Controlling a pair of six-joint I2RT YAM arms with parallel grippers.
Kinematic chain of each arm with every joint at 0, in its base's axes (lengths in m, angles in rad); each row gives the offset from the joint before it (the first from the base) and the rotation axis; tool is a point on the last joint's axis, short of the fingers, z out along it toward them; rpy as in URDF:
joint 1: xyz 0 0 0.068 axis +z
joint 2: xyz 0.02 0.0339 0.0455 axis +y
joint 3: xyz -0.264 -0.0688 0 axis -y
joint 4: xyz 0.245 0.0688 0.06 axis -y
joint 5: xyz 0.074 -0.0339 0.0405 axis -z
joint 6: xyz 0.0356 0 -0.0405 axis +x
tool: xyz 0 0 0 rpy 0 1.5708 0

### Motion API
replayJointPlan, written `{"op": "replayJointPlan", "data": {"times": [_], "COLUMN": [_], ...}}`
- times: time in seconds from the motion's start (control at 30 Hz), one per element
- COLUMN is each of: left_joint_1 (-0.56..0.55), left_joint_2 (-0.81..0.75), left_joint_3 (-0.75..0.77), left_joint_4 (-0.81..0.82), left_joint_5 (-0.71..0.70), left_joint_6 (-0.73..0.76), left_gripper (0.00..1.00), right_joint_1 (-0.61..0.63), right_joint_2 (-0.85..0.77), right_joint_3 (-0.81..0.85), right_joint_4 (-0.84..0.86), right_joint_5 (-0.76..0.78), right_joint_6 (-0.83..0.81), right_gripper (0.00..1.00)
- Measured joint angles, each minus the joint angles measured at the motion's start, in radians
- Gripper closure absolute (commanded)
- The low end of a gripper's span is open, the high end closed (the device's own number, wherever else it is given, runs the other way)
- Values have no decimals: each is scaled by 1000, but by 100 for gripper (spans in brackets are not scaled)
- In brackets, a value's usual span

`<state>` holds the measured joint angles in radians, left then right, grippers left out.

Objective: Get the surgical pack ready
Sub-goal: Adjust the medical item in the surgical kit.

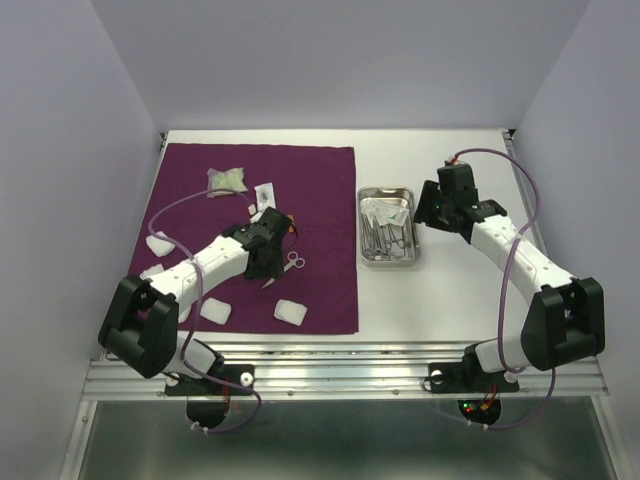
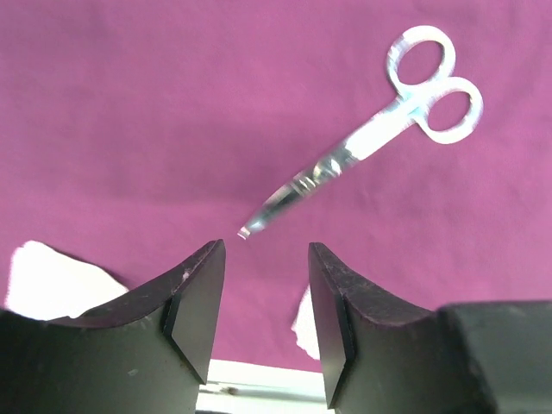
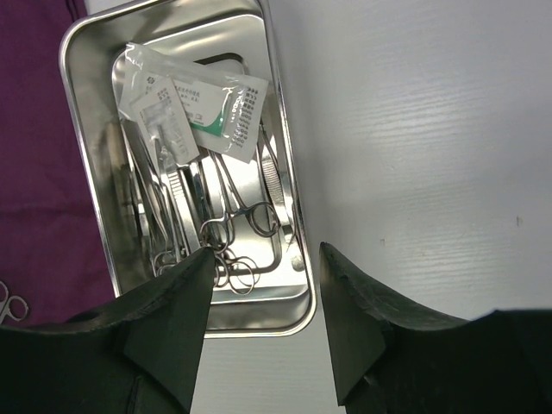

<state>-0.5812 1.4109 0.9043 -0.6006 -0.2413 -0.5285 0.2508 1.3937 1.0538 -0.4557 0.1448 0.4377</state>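
Barely begun: cloth [image 1: 320, 200] lay flat, unfolded; scissors [image 2: 362, 145] and gauze pads [image 1: 290, 312] loose on it; tray [image 3: 90, 129] apart on the bench [image 1: 450, 300]. Both arms' jaws released, empty.

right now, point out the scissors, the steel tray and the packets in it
scissors [image 2: 345, 155], left wrist view, on the pivot
steel tray [image 3: 84, 112], right wrist view, on its left wall
packets [image 3: 197, 99], right wrist view, on the top white label
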Motion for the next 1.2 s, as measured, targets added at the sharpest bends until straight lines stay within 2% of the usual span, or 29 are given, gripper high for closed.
{"op": "replayJointPlan", "data": {"times": [0.23, 0.5, 1.2], "left_joint_1": [-1, -1, 36], "left_joint_2": [-40, -43, 148], "left_joint_3": [-61, -95, -23], "left_joint_4": [24, 25, 63], "left_joint_5": [122, 126, 38], "left_joint_6": [-118, -263, -236], "left_gripper": [45, 44, 49], "right_joint_1": [18, 27, 32], "right_joint_2": [10, 11, 11], "right_joint_3": [2, 6, 6], "right_joint_4": [0, 0, 0], "right_joint_5": [-1, 0, 1], "right_joint_6": [0, 0, 1], "right_gripper": [43, 43, 43]}}
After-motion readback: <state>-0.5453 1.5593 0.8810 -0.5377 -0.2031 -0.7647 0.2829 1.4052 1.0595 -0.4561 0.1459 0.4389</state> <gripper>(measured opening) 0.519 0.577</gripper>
